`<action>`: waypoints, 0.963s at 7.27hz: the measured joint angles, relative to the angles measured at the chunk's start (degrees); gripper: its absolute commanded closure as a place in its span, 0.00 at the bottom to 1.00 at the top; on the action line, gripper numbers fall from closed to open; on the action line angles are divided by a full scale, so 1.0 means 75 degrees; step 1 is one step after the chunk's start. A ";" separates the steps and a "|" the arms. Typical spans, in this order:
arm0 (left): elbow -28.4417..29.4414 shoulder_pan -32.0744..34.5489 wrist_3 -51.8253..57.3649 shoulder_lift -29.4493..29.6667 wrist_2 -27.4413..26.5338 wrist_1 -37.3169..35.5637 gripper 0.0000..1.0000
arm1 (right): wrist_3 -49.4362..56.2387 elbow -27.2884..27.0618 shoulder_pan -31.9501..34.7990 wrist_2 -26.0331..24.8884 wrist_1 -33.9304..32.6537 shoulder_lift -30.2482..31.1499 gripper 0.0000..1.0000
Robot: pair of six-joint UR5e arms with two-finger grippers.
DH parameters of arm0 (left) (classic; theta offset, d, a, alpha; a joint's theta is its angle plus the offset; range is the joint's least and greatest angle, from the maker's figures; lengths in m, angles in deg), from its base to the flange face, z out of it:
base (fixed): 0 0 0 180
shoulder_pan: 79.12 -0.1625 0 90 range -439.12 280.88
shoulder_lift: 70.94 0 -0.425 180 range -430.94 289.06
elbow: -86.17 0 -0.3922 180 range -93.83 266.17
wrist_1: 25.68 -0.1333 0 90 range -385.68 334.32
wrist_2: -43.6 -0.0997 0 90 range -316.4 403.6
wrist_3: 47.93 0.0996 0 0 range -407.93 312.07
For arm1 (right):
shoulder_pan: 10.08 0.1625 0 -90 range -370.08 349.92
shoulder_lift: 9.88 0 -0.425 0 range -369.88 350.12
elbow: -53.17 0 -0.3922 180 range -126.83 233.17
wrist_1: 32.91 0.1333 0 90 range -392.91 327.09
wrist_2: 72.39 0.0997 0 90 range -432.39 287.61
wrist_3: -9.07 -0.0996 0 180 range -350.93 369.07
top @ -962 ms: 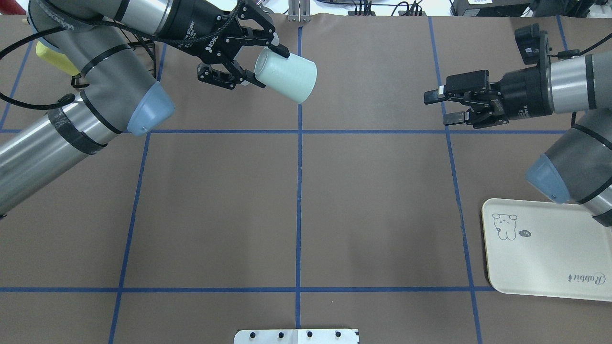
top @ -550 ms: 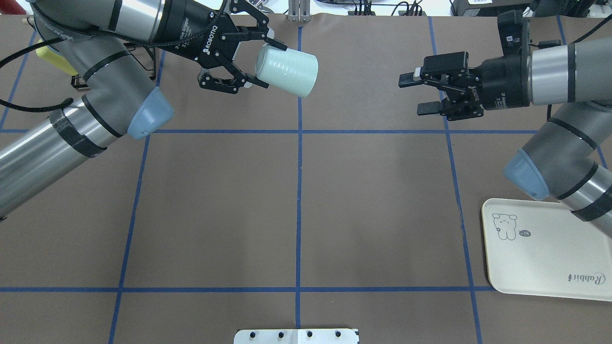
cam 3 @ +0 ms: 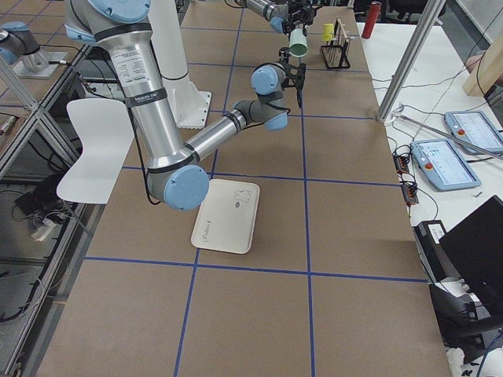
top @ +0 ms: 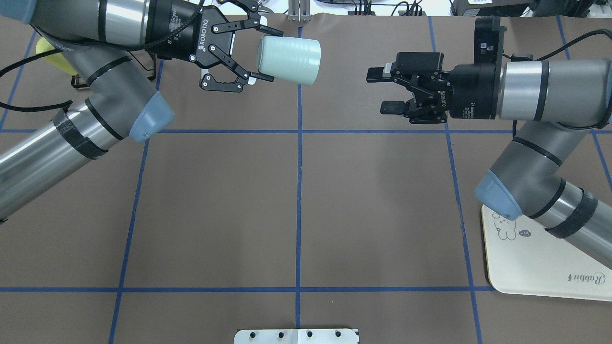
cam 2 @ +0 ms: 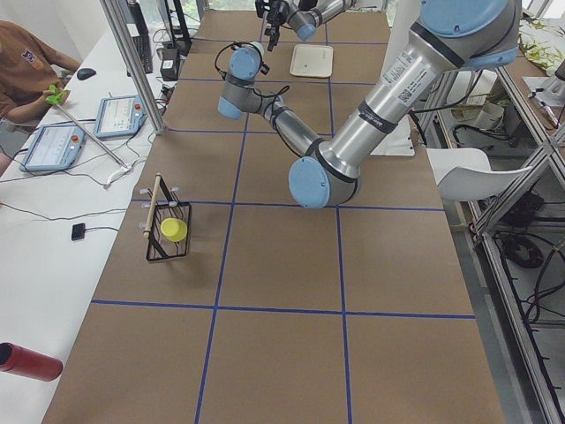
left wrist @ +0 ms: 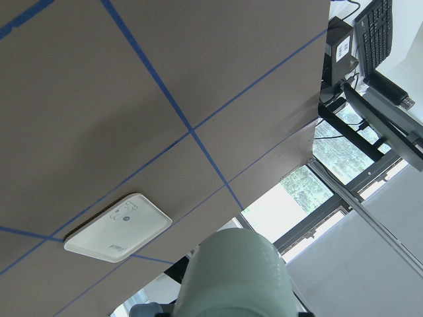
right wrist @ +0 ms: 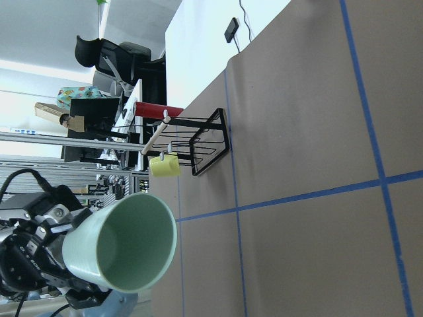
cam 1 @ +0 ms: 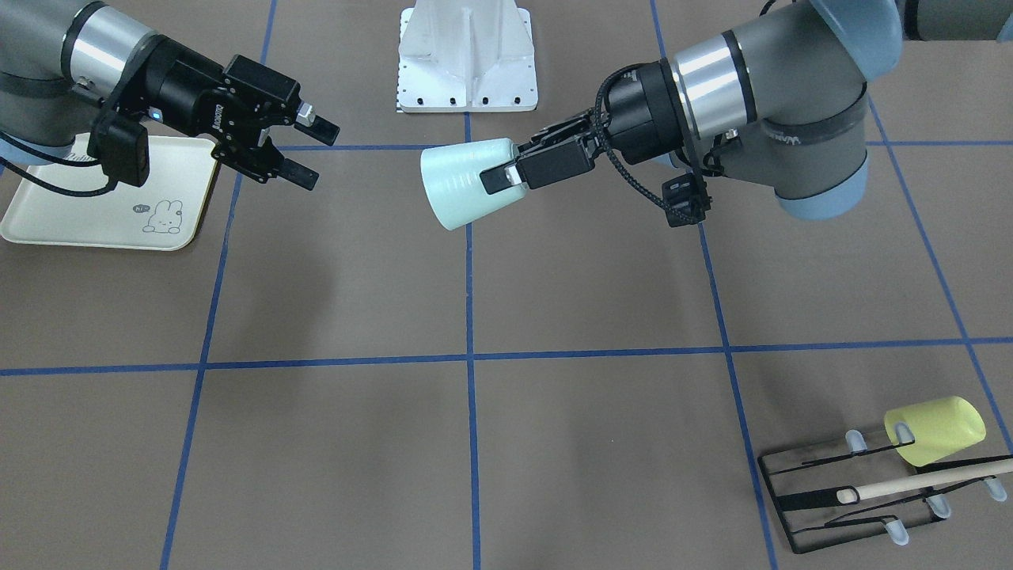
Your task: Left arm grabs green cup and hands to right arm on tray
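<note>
Above table's far half, midway between left and right edges: my left claw (top: 267, 53) pinching green cup (top: 289, 55) at base end. Cup aloft, lying sideways, mouth facing my right claw (top: 381, 91). Right claw spread wide, level with cup, open gap between them. Tray (top: 540, 267) flat toward near right corner; one corner hidden under right arm (top: 530, 157), another side cut off overhead. Yellow cup (cam 1: 938, 427) on wire rack (cam 1: 839, 499) at far left corner, mostly hidden behind left arm (top: 110, 91) overhead.
</note>
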 measured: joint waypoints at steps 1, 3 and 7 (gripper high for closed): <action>-0.0218 -0.0004 -0.0487 -0.0202 -0.0005 0.0173 1.00 | -0.0087 0.0010 -0.0034 -0.0119 0.0122 -0.0128 0.07; -0.0707 -0.0066 -0.1208 -0.0619 -0.0030 0.0349 1.00 | -0.0471 0.0234 -0.0127 -0.0472 0.1074 -0.0208 0.08; -0.1196 -0.0430 -0.2006 -0.0643 -0.0568 0.0369 1.00 | -0.0982 0.0727 -0.0641 -0.1380 0.2638 -0.0349 0.10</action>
